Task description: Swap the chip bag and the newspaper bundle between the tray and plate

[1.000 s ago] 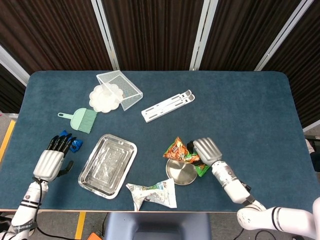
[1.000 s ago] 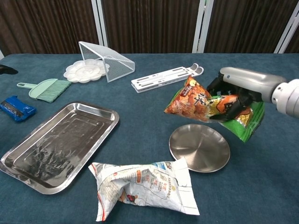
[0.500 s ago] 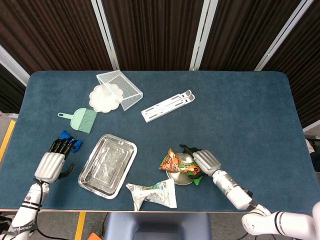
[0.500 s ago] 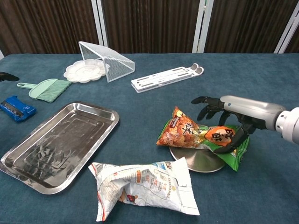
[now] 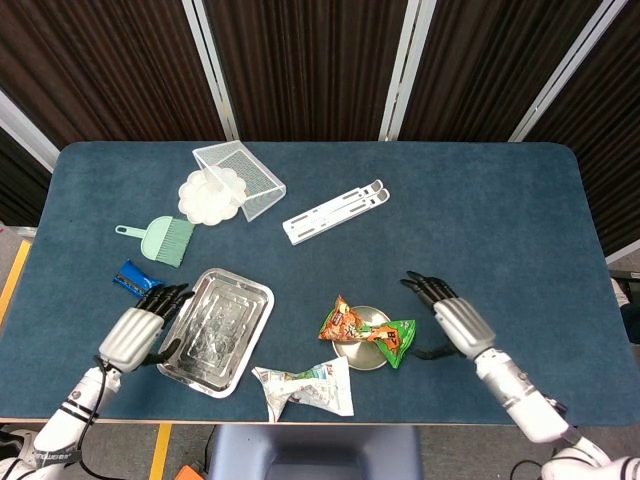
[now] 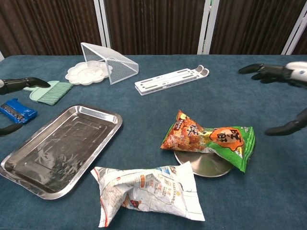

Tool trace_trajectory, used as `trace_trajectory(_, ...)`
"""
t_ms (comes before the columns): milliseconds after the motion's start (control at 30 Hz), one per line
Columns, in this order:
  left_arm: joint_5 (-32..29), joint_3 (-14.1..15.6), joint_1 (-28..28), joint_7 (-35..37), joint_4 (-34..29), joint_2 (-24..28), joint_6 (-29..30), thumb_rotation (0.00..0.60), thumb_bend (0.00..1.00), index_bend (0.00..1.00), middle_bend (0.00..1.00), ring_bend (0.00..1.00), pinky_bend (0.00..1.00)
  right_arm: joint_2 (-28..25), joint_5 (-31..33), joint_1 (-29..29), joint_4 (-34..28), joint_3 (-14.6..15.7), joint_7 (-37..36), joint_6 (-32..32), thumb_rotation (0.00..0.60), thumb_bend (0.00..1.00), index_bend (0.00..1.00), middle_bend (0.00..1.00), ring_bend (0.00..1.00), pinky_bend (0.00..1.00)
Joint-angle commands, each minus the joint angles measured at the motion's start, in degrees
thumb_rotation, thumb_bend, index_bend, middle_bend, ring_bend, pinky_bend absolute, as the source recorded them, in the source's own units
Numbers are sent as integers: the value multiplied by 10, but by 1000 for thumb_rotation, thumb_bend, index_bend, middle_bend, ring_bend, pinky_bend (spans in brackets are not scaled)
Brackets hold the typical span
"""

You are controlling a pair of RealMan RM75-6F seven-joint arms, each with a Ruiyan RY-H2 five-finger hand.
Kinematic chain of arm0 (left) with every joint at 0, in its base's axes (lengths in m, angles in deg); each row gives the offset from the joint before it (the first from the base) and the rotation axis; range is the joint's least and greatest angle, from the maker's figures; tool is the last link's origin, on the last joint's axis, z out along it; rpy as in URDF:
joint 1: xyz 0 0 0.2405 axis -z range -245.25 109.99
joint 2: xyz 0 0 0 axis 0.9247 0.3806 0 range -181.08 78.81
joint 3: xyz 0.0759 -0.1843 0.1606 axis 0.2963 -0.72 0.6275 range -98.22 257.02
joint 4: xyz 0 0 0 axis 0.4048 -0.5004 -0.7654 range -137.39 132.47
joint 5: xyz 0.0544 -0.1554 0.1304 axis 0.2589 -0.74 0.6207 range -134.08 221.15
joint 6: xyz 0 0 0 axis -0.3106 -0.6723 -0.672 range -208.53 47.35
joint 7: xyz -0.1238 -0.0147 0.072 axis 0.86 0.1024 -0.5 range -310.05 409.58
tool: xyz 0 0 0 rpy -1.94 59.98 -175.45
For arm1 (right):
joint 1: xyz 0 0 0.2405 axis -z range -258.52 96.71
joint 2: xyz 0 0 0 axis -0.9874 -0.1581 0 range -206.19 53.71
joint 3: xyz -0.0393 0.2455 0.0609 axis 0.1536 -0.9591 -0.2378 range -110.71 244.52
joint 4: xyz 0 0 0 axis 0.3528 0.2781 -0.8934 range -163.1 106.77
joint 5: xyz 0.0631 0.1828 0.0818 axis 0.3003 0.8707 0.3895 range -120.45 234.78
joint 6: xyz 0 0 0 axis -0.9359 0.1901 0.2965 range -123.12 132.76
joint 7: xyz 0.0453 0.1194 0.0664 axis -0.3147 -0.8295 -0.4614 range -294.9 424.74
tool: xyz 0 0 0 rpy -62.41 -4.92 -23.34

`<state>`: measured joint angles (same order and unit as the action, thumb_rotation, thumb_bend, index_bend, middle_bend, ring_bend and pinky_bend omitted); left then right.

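chip bag (image 6: 209, 139): orange and green, crinkled, laid flat across the plate, its orange end overhanging the left rim and its green end the right rim.
plate (image 6: 205, 164): round, metal, largely covered by the chip bag; only the far and near parts of its surface are seen.
newspaper bundle (image 6: 146, 191): printed paper, crumpled and folded, lain on the counter just in front of the plate and beside the tray's near corner.
tray (image 6: 29, 176): rectangular, shiny steel, set at an angle on the counter; nothing is carried in it.
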<state>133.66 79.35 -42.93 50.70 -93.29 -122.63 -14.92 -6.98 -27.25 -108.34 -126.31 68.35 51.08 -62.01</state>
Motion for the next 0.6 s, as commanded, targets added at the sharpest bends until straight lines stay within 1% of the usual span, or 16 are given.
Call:
trace_trajectory(33, 19, 15, 24, 49, -32, 13, -37, 600, 426, 0, 0, 0, 0, -30, -61, 97, 32, 33, -12, -133, 600, 41, 0, 0, 0, 0)
trace_trajectory(100, 29, 26, 42, 103, -50, 18, -68, 600, 425, 0, 0, 0, 0, -21, -62, 122, 58, 38, -2, -160, 600, 40, 0, 0, 0, 0)
trace_trajectory(167, 49, 34, 58, 145, -63, 18, -85, 600, 422, 0, 0, 0, 0, -26, -66, 131, 63, 44, -22, -161, 600, 40, 0, 0, 0, 0)
trace_trajectory(233, 66, 37, 70, 178, -70, 10, -89, 600, 415, 0, 0, 0, 0, -38, -84, 132, 62, 47, -49, -168, 600, 40, 0, 0, 0, 0)
trace_trajectory(367, 89, 47, 94, 261, -79, -9, -101, 600, 421, 0, 0, 0, 0, -50, -97, 141, 69, 44, -84, -185, 600, 40, 0, 0, 0, 0)
trace_trajectory(467, 94, 52, 107, 280, -71, -31, -113, 600, 423, 0, 0, 0, 0, -50, -82, 146, 77, 29, -86, -192, 600, 40, 0, 0, 0, 0)
trace_trajectory(600, 91, 56, 120, 268, -67, -69, -133, 600, 419, 0, 0, 0, 0, -54, -68, 146, 77, 20, -100, -180, 600, 40, 0, 0, 0, 0)
